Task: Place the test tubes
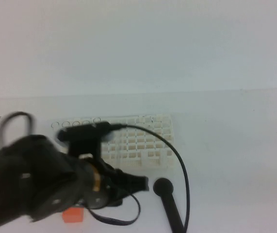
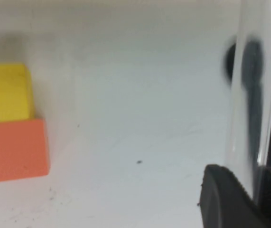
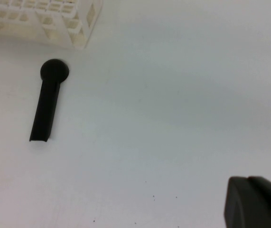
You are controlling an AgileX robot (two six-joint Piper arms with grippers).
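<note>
A test tube (image 2: 249,95) is being clamped in the closed jaws of the left gripper (image 2: 250,192) near the rack (image 1: 143,141), its long axis pointing straight ahead of them. The right gripper (image 3: 251,202) is being held above the surface (image 3: 173,95), state unclear.

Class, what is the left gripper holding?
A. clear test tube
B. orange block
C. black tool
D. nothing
A: the left gripper, in front of the rack, is shut on a clear test tube; the right gripper hovers over the table near the black tool.
</note>
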